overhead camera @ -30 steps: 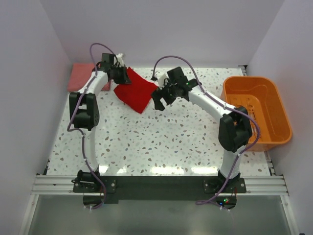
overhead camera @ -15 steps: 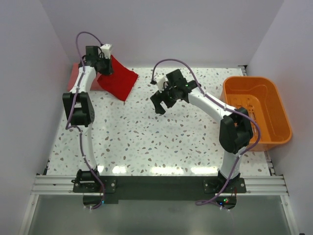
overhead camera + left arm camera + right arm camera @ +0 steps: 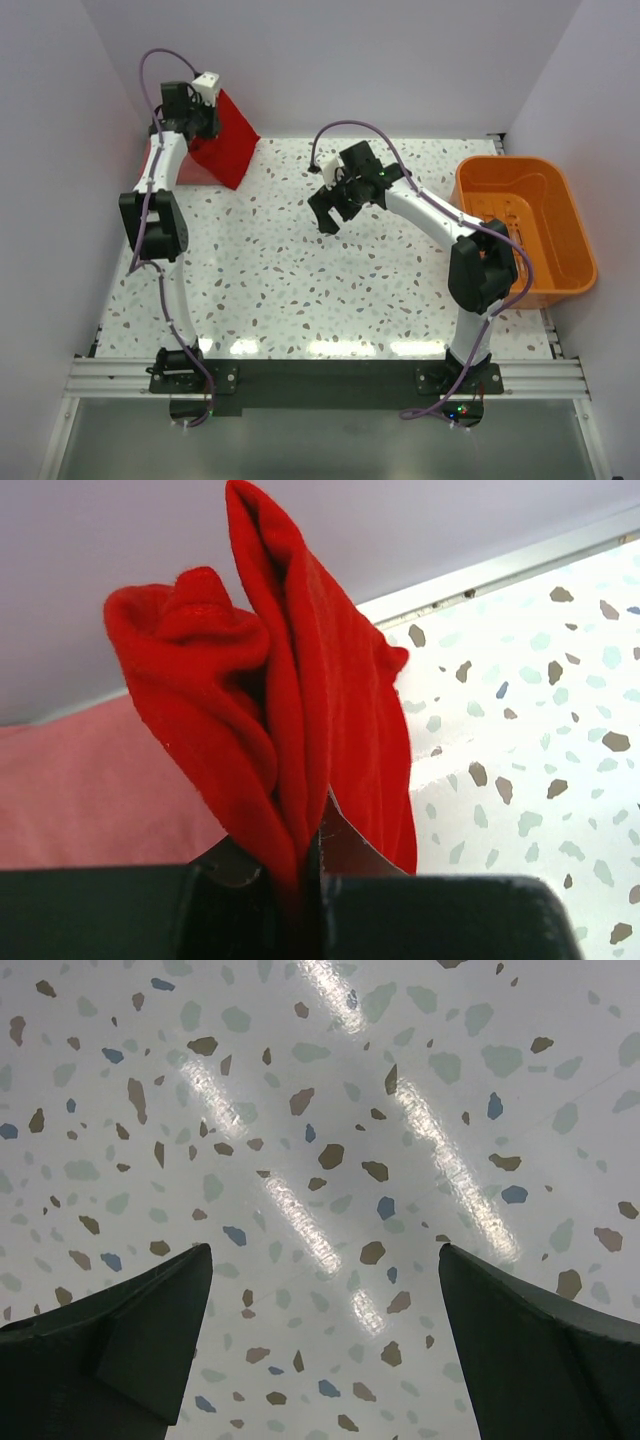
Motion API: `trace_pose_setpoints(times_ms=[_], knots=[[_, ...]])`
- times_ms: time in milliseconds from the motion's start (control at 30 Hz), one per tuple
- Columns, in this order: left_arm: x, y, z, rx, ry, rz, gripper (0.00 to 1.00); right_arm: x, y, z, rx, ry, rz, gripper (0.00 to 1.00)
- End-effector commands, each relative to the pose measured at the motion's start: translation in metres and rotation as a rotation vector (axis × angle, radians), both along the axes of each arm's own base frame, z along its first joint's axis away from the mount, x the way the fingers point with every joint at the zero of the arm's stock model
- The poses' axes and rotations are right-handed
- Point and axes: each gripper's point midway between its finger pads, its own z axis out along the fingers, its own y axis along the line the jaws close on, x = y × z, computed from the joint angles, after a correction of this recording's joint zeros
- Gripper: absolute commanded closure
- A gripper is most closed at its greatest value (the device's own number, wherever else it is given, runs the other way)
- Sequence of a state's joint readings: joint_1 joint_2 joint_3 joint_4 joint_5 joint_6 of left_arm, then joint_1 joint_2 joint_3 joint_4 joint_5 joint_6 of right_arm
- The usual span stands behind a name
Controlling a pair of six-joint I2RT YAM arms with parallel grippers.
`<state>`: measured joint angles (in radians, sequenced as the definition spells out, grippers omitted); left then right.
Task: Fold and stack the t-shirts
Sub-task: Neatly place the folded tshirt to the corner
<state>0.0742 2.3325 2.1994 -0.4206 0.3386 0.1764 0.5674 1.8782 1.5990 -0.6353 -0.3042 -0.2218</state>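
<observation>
Left hand [image 3: 300,875] clenched red t-shirt [image 3: 310,710] above salmon-pink t-shirt [image 3: 90,790].
Stacking step in hand; lowering and release seemed next. Right hand [image 3: 325,1280] gaped empty.

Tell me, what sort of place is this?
Most likely a robotics lab test cell, not a home. A left arm and a right arm are bolted to a metal rail at a speckled table boxed in by plain white walls, with a red t-shirt and orange basket as practice props.

Two white arms [image 3: 425,208], black joints [image 3: 488,268], looping purple cables [image 3: 350,123], black bases [image 3: 185,377]
</observation>
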Motion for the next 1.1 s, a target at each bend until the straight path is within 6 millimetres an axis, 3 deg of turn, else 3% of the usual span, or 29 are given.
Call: trace_pose_setpoints(times_ms=[0,467,700,833,1067], knots=[[0.008,0.006,0.095,0.029,-0.236,0.000,1.00,0.009,0.003,0.017,0.012,-0.043,-0.005,0.01],[-0.003,0.003,0.127,0.000,-0.274,0.001,1.00,0.005,0.004,0.016,0.009,-0.032,0.000,0.01],[-0.012,0.002,0.131,-0.005,-0.261,0.002,1.00,0.003,0.003,0.015,0.005,-0.027,-0.001,0.01],[-0.012,0.004,0.128,0.016,-0.256,0.007,1.00,0.005,0.004,0.016,0.005,-0.030,0.002,0.01],[-0.008,0.015,0.105,0.032,-0.211,0.029,1.00,0.008,0.005,0.013,-0.010,-0.028,0.011,0.01]])
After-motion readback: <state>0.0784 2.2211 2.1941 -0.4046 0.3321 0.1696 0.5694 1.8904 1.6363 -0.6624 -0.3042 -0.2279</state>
